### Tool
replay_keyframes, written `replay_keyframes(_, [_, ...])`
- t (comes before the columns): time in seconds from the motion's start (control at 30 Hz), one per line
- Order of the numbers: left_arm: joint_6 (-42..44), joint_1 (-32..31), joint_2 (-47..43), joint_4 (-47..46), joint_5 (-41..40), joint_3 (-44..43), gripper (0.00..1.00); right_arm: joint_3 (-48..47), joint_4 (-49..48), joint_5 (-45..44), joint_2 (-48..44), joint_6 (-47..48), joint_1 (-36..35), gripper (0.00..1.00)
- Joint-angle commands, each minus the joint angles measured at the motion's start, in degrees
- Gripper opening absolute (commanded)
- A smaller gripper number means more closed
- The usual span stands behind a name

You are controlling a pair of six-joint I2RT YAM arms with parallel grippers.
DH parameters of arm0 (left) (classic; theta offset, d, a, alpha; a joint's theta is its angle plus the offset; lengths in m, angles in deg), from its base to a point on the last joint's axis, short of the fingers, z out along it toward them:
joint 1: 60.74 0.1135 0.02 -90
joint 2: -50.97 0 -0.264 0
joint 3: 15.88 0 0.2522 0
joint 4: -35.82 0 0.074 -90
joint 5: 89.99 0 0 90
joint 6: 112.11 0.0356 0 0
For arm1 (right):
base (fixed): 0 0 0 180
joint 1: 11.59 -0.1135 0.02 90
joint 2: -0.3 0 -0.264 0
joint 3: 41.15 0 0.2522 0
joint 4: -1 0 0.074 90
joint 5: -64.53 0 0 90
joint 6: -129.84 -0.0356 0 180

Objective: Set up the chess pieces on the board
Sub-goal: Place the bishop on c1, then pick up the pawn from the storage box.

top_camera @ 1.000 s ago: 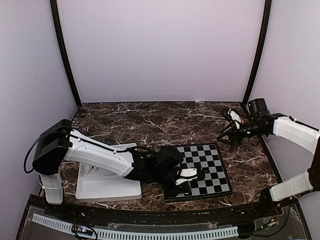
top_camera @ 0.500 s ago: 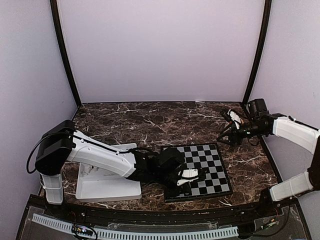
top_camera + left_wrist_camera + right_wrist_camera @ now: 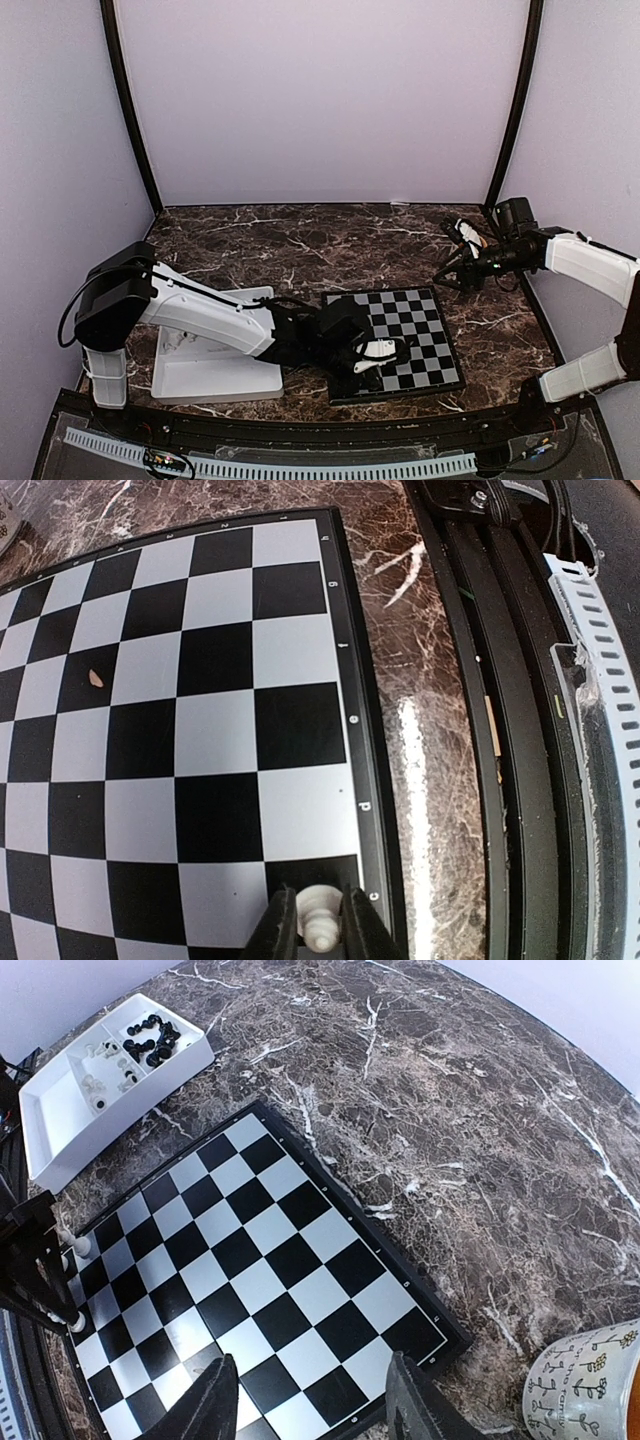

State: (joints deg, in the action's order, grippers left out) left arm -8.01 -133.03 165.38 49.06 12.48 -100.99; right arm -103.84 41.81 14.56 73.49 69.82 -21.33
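The board (image 3: 412, 325) lies at the table's centre right, black and pale squares with a thin black border. My left gripper (image 3: 374, 352) reaches over its near left part. In the left wrist view the left gripper (image 3: 318, 927) is opening slightly around a white chess piece (image 3: 320, 918), upright over a black edge square of the board (image 3: 215, 660). My right gripper (image 3: 452, 268) hovers past the board's far right corner. In the right wrist view it is open (image 3: 310, 1390) and empty above the board (image 3: 250, 1260). Two white pieces (image 3: 78, 1247) stand by the left arm.
A white tray (image 3: 215, 378) sits left of the board; the right wrist view shows black and white pieces (image 3: 148, 1040) in its compartments. A patterned mug (image 3: 585, 1385) stands on the marble by the right gripper. A black rail (image 3: 500, 730) runs along the table's near edge.
The left arm's shoulder and elbow have shifted slightly to the right while its gripper stays over the board's near part. The right arm has not moved.
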Motion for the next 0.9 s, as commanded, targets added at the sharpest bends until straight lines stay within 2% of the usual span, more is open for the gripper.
replay_keyframes(0.0, [-0.57, -0.39, -0.25, 0.22, -0.61, -1.99, 0.21, 0.41, -0.13, 1.19, 0.18, 0.62, 0.16, 0.51])
replay_keyframes(0.13, [-0.58, -0.46, -1.23, 1.40, -1.60, -2.10, 0.31, 0.41, 0.04, 1.44, 0.01, 0.62, 0.17, 0.52])
replay_keyframes(0.27, [0.10, -0.74, -5.23, 2.56, -1.95, -1.81, 0.52, 0.41, 0.34, 1.84, -0.01, 0.86, 0.18, 0.51])
replay_keyframes(0.33, [0.54, -0.90, -8.37, 4.73, -2.56, -2.07, 0.56, 0.41, 0.50, 1.88, -0.11, 0.96, 0.17, 0.52])
replay_keyframes(0.43, [0.96, -0.88, -15.50, 8.24, -5.19, -0.94, 0.56, 0.50, 0.62, 1.89, -0.22, 1.20, 0.18, 0.51])
replay_keyframes(0.57, [-0.88, 0.19, -24.04, 12.08, -12.67, 1.35, 0.59, 0.19, 0.75, 1.78, 0.17, 1.42, 0.17, 0.52])
replay_keyframes(0.7, [-10.57, 6.49, -27.74, 21.51, -21.94, 2.89, 0.56, 0.14, 0.89, 2.00, 0.36, 1.47, 0.17, 0.51])
replay_keyframes(0.8, [-19.26, 14.68, -29.10, 29.52, -22.28, 5.92, 0.49, 0.15, 1.04, 2.11, 0.46, 1.54, 0.16, 0.51])
replay_keyframes(0.87, [-22.06, 18.44, -30.14, 32.52, -21.88, 8.94, 0.43, 0.07, 1.16, 2.39, 0.59, 1.64, 0.15, 0.51])
